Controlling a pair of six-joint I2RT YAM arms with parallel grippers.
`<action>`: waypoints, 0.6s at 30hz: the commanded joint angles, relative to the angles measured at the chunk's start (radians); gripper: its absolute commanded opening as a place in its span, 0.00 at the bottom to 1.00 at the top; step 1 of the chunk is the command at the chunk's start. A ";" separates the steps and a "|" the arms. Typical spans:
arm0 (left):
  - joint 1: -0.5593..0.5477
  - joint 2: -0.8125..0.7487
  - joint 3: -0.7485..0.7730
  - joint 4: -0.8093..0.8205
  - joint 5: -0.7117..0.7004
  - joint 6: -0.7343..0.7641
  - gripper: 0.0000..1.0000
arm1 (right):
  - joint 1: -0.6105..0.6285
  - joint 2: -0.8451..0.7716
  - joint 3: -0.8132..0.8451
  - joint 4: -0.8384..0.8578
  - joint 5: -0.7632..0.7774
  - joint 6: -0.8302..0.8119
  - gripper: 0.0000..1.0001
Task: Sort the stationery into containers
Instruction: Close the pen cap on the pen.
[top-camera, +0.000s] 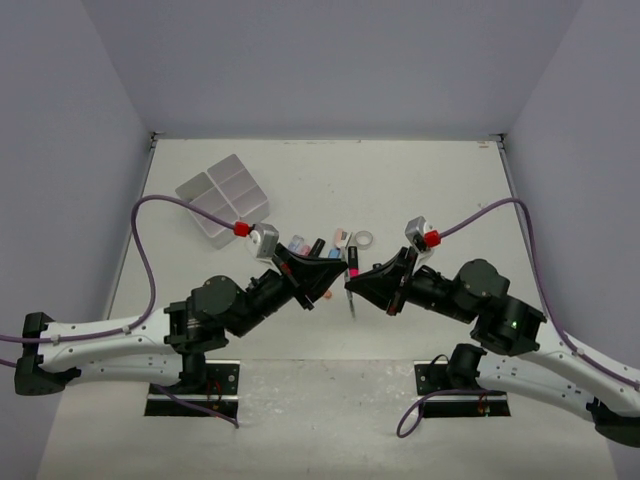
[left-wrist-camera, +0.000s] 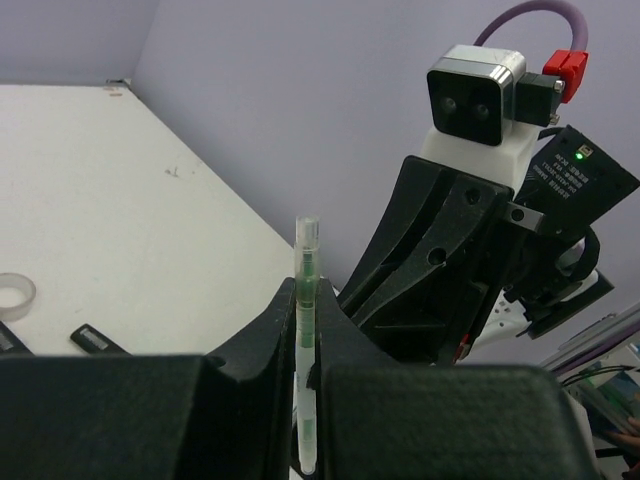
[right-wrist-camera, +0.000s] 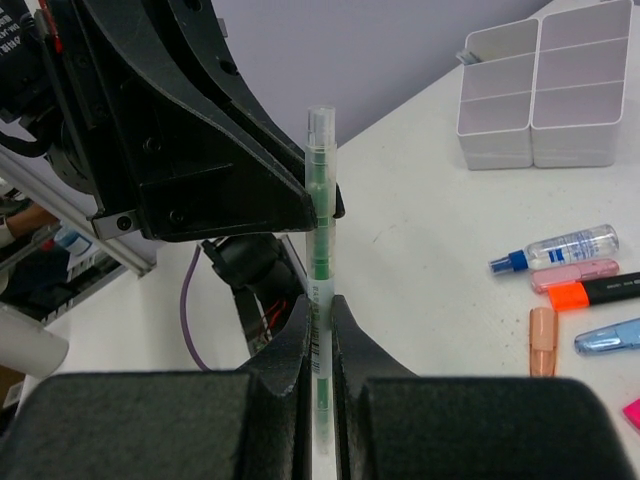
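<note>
Pen, green, clear-capped: clamped at once by left tool and right tool, off the tabletop, well apart from tray. We judge a handover: one tool lets go fully before the other carries it trayward.

My worktable is white, with a few dark specks noted on it. Plain lavender walls enclose it on three sides.
</note>
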 joint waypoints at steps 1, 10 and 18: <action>-0.012 0.019 0.007 -0.209 0.058 0.070 0.01 | -0.008 -0.005 0.070 0.191 0.011 -0.021 0.00; -0.012 0.011 0.058 -0.254 -0.071 0.041 0.29 | -0.006 0.007 -0.017 0.265 0.027 -0.034 0.00; -0.012 -0.002 0.141 -0.278 -0.089 0.080 0.47 | -0.008 0.017 -0.053 0.262 0.049 -0.036 0.00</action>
